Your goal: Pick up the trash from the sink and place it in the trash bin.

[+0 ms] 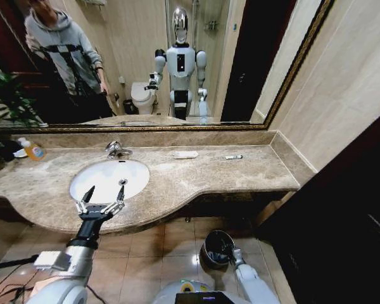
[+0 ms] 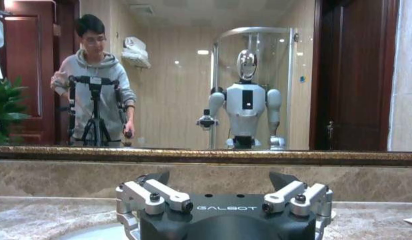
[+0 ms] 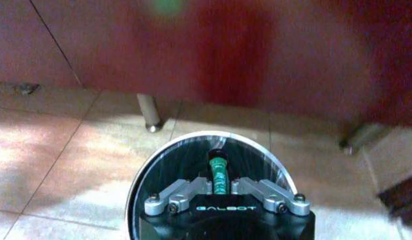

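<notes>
Your left gripper (image 1: 102,197) is hanging over the front edge of the sink (image 1: 82,190), fingers spread wide with nothing in them, and from the left wrist camera you can see those same fingers (image 2: 156,192) splayed out toward the mirror (image 2: 206,75). Your right gripper (image 3: 220,186) is down low over the trash bin (image 3: 152,165) on the tiled floor, clamped on the green stick (image 3: 219,172), which pokes out between the fingers right above the bin's dark inside (from the head camera the bin (image 1: 216,248) sits just under the counter's front edge, with your right arm reaching in from below). The basin itself looks bare white. Up on the counter (image 1: 240,174) to the right of the sink there's a flat white packet (image 1: 185,154) lying near the back wall, and a thin white tube (image 1: 231,157) a bit further to the right of it, the two apart from each other. The orange soap bottle (image 1: 31,150) stands off at the left end near the plant (image 1: 3,104).
</notes>
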Robot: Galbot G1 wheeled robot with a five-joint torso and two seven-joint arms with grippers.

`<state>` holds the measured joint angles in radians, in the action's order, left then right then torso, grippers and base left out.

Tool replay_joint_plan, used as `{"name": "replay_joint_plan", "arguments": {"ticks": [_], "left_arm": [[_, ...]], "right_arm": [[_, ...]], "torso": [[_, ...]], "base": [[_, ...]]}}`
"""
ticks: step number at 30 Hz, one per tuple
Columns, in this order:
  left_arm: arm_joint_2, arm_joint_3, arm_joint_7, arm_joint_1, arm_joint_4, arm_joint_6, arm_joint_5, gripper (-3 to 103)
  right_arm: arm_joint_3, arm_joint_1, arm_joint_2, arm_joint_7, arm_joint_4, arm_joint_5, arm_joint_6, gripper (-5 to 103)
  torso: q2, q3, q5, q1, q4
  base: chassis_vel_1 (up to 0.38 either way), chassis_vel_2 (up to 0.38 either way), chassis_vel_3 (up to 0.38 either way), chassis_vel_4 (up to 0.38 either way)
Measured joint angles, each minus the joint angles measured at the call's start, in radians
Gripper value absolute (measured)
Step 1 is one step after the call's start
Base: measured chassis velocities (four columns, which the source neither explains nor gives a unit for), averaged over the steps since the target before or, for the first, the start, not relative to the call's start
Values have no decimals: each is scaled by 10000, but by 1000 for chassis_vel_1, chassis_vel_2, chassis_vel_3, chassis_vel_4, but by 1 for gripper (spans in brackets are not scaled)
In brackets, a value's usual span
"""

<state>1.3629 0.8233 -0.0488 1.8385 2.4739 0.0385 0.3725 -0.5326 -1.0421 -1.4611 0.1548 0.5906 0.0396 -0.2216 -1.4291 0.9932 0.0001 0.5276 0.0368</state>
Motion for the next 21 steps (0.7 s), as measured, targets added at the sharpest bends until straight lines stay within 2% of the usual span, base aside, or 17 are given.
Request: {"name": "replay_joint_plan", "arguments": {"ticks": [6,13,14,17,19,21], "left_arm": [[0,0,0,0,0,0,0,100],[1,0,0,0,0,0,0,100],[0,0,0,-1,0,0,0,100],[0,0,0,0,0,0,0,100],[0,0,0,0,0,1,0,100],[0,0,0,0,0,0,0,100]], "right_arm": [[3,291,-10,49,-763,-168,-70,10],[26,339,44,176,-794,-284,5,10],[26,334,43,177,-778,-293,15,8],[26,284,32,164,-644,-335,44,23],[26,266,30,160,-606,-337,47,23],[27,190,27,146,-473,-340,72,34]], "torso": [[0,0,0,0,0],[0,0,-2,0,0],[0,0,-1,0,0],[0,-1,-1,0,0],[0,-1,-1,0,0],[0,-1,-1,0,0]], "base": [[0,0,0,0],[0,0,0,0],[0,0,0,0],[0,0,0,0],[0,0,0,0],[0,0,0,0]]}}
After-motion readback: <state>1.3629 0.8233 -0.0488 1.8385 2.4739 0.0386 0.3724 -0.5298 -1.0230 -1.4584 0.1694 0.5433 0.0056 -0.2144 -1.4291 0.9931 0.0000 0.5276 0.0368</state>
